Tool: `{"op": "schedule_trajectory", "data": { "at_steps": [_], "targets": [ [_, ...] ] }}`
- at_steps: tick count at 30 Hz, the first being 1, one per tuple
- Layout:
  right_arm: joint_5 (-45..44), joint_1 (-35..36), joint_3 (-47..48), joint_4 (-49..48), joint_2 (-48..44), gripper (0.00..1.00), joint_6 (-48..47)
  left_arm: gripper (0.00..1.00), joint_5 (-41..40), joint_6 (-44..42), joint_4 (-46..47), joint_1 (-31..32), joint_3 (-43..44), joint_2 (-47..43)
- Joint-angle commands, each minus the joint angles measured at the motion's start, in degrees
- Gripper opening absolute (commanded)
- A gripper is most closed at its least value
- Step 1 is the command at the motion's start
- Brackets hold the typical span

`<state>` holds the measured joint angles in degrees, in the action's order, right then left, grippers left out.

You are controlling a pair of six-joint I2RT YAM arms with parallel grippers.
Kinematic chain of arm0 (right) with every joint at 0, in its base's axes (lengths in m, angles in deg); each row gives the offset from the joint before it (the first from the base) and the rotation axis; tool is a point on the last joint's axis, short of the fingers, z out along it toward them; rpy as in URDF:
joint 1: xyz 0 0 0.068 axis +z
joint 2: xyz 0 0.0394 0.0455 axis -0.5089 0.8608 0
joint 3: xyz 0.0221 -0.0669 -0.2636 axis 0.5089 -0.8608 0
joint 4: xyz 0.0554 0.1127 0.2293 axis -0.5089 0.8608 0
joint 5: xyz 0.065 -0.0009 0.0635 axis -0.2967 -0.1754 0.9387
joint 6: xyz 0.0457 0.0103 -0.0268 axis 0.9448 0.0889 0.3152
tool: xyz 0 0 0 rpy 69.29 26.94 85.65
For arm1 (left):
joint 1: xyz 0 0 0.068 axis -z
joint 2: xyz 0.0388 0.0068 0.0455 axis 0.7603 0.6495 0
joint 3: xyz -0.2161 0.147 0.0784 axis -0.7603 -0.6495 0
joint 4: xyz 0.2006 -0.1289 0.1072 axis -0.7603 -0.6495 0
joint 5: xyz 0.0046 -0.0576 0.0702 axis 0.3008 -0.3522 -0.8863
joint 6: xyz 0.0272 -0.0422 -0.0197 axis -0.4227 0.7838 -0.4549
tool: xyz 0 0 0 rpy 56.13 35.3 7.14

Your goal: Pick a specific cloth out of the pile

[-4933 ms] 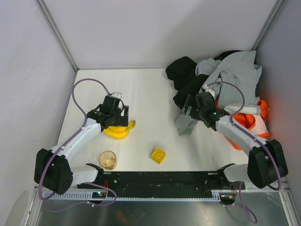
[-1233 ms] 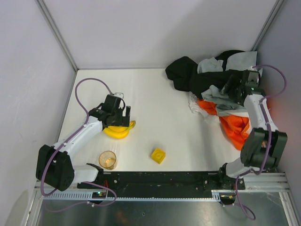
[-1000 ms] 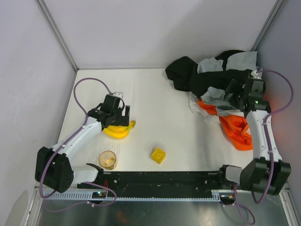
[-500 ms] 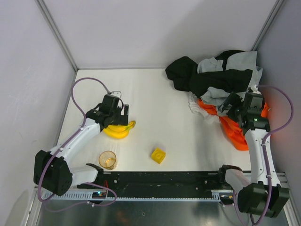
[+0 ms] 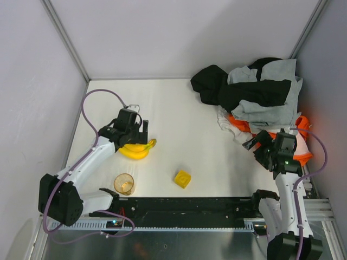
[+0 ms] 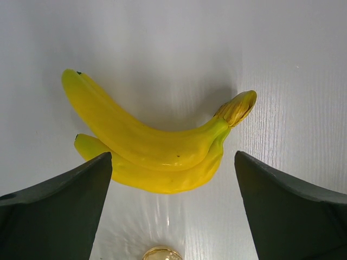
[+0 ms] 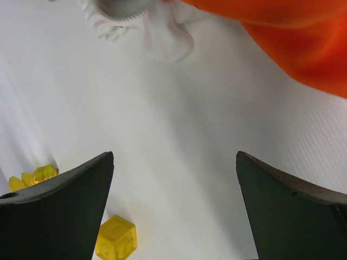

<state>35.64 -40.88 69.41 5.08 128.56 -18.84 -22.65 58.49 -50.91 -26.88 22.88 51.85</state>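
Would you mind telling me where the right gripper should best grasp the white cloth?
Probably pinch the loose frilled edge of the white cloth, which pokes out at the left side of the pile. Come from the bare table there; the rest lies buried.

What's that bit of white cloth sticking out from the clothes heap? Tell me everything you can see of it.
The white cloth is soft, crumpled fabric, mostly buried: only a rumpled edge pokes out at the pile's near-left side, resting on the table. An orange garment and grey clothing lie over it. Its shape is hidden. Nothing grips it; the right arm's open jaws hang close by, apart.
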Motion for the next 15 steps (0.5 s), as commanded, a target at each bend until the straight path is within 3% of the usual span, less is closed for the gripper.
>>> {"op": "schedule_trajectory", "data": {
  "at_steps": [1, 8, 15],
  "targets": [
    [3.7, -2.1, -3.5, -2.3, -3.2, 0.99, 6.2, 1.00, -0.5, 0.6, 0.5, 0.2, 1.4, -2.3],
    [4.6, -6.8, -6.0, -2.6, -3.6, 0.99, 8.7, 1.00, -0.7, 0.6, 0.5, 0.2, 1.3, -2.7],
    [10.4, -17.7, -9.0, -4.5, -3.6, 0.99, 6.2, 1.00, -1.2, 0.7, 0.5, 0.3, 1.3, -2.8]
  ]
}}
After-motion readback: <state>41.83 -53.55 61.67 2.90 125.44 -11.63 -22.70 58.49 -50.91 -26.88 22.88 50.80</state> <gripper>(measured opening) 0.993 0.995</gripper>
